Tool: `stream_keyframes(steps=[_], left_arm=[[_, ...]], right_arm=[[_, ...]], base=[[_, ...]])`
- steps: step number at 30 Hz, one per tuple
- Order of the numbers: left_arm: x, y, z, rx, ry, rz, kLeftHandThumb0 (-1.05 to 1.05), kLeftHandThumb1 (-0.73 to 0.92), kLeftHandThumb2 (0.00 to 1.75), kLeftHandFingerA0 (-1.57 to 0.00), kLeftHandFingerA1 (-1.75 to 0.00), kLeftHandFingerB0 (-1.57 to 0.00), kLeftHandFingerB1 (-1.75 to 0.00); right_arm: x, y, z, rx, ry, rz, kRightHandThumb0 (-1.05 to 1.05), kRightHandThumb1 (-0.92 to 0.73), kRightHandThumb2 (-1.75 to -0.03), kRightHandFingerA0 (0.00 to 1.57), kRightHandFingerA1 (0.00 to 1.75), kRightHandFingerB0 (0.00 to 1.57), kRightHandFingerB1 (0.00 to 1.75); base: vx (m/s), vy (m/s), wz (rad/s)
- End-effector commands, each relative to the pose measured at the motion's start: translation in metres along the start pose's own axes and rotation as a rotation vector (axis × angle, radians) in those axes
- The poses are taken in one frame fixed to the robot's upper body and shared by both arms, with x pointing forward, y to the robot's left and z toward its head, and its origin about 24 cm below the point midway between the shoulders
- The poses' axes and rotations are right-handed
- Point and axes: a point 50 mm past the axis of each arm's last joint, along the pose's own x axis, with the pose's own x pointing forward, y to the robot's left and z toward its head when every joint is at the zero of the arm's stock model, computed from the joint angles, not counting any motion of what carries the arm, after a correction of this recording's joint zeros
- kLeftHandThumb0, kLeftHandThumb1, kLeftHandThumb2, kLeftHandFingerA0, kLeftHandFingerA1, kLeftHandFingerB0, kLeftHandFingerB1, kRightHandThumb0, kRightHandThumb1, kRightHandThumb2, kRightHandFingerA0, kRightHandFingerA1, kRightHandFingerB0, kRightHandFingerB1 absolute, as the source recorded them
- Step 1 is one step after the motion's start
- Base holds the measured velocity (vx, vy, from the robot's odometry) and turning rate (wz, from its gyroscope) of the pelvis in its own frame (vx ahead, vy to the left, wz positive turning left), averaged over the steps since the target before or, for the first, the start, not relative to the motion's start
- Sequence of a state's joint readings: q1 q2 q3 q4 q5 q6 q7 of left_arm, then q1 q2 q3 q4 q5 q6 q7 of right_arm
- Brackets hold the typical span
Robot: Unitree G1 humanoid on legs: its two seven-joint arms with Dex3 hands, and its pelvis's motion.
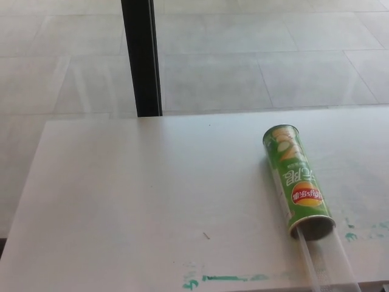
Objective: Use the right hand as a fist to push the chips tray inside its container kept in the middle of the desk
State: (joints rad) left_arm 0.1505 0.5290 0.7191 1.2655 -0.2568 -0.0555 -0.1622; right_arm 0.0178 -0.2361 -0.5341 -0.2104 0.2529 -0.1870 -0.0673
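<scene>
**Tray still out, push not yet begun**

A green chips container (298,185) is seen lying on its side on the white desk (140,201), toward four o'clock of the picture and right of the desk's middle. Its closed end is pointed to twelve o'clock and its open mouth to six o'clock, near the desk's front edge. From that mouth a clear plastic tray (328,264) is drawn out toward six o'clock, its far end cut off by the picture's lower border. Neither robot hand is shown, so the state of the fingers cannot be told and nothing is seen to be held. Green paint smears (222,278) are noted along the front edge at six o'clock. The task is judged unstarted: the fist must be brought to the tray's outer end and the tray pushed in toward twelve o'clock.
</scene>
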Motion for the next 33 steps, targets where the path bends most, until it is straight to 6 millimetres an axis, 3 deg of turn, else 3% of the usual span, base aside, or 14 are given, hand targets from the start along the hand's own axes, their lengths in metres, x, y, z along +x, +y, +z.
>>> stream_keyframes(steps=[1,4,6,8,14,16,18,23,24,26,29,30,31,33], left_arm=[[-0.001,0.012,0.014,0.021,-0.066,0.003,-1.05,0.45,1.31,-1.29,-1.66,-0.41,-1.11],[-0.001,0.012,0.014,0.014,-0.047,0.016,-1.05,0.45,1.32,-0.98,-1.5,-0.18,-0.97],[-0.001,0.011,0.013,-0.008,-0.056,0.002,-1.05,0.47,1.32,-1.17,-1.6,-0.35,-1.09],[-0.001,0.01,0.013,-0.003,-0.054,0.002,-1.05,0.48,1.33,-1.02,-1.52,-0.11,-0.95],[-0.001,0.011,0.014,0.033,-0.053,0.016,-0.77,0.48,1.27,-1.22,-1.48,-0.18,-0.86],[-0.001,0.011,0.014,0.026,-0.051,0.019,-1.02,0.6,1.4,-1.38,-1.69,-0.35,-1.07],[-0.001,0.011,0.013,0.054,-0.037,0.017,-1.04,0.6,1.41,-1.08,-1.54,-0.01,-0.88],[-0.001,0.011,0.012,0.052,-0.03,0.018,-0.98,0.55,1.36,-0.93,-1.42,0.0,-0.83],[-0.001,0.011,0.012,0.035,-0.032,0.015,-0.89,0.47,1.29,-1.24,-1.55,-0.18,-0.9],[-0.001,0.011,0.011,0.006,-0.03,0.012,-0.85,0.47,1.28,-1.35,-1.58,-0.26,-0.94],[-0.001,0.011,0.011,0.045,-0.023,0.026,-0.84,0.52,1.31,-1.14,-1.47,-0.09,-0.83],[0.0,0.01,0.011,0.051,-0.023,0.025,-1.05,0.92,0.87,-0.63,-1.74,-0.3,-1.31],[-0.001,0.01,0.011,0.08,-0.02,0.018,-0.81,0.56,1.34,-1.09,-1.43,-0.04,-0.79],[0.0,0.01,0.011,0.078,-0.02,0.021,-0.76,0.54,1.32,-1.16,-1.44,-0.09,-0.8]], right_arm=[[-0.056,0.043,0.025,0.054,0.098,0.587,-0.71,-0.91,-0.67,0.85,1.05,0.53,0.44],[-0.069,0.04,0.023,0.038,0.132,0.717,-0.71,-0.89,-0.67,0.83,1.04,0.5,0.44],[-0.079,0.038,0.023,0.02,0.199,0.766,-0.74,-0.88,-0.66,0.83,1.02,0.52,0.43],[-0.084,0.036,0.023,-0.021,0.197,0.827,-0.71,-0.9,-0.67,0.84,1.0,0.52,0.43],[-0.095,0.028,0.013,-0.133,0.215,0.968,-0.69,-0.89,-0.66,0.87,1.0,0.54,0.46],[-0.097,0.026,0.015,-0.19,0.207,1.028,-0.65,-0.9,-0.66,0.88,0.97,0.53,0.48],[-0.102,0.024,0.016,-0.241,0.2,1.098,-0.66,-0.88,-0.66,0.89,0.97,0.53,0.5],[-0.11,0.018,0.015,-0.384,0.174,1.191,-0.72,-0.89,-0.66,0.88,0.99,0.56,0.48],[-0.11,0.018,0.014,-0.431,0.152,1.21,-0.7,-0.89,-0.66,0.87,1.0,0.56,0.47],[-0.111,0.016,0.011,-0.606,0.069,1.288,-0.66,-0.87,-0.66,0.87,0.92,0.56,0.48],[-0.114,0.019,0.005,-0.69,-0.021,1.331,-0.64,-0.84,-0.65,0.88,0.98,0.59,0.51],[-0.114,0.019,0.004,-0.767,-0.04,1.365,-0.67,-0.88,-0.66,0.84,0.98,0.57,0.48],[-0.115,0.02,0.001,-0.771,-0.048,1.38,-0.67,-0.87,-0.66,0.83,1.06,0.59,0.5],[-0.117,0.022,-0.003,-0.79,-0.079,1.376,-0.67,-0.85,-0.67,0.86,1.18,0.61,0.52]], base=[[0.0,0.0,0.0],[0.0,0.0,0.0],[0.0,0.0,0.0],[0.0,0.0,0.0],[0.0,0.0,0.0],[0.0,0.0,0.0],[0.0,0.0,0.0],[0.0,0.0,0.0],[0.0,0.0,0.0],[0.0,0.0,0.0],[0.0,0.0,0.0],[0.0,0.0,0.0],[0.0,0.0,0.0],[0.0,0.0,0.0]])
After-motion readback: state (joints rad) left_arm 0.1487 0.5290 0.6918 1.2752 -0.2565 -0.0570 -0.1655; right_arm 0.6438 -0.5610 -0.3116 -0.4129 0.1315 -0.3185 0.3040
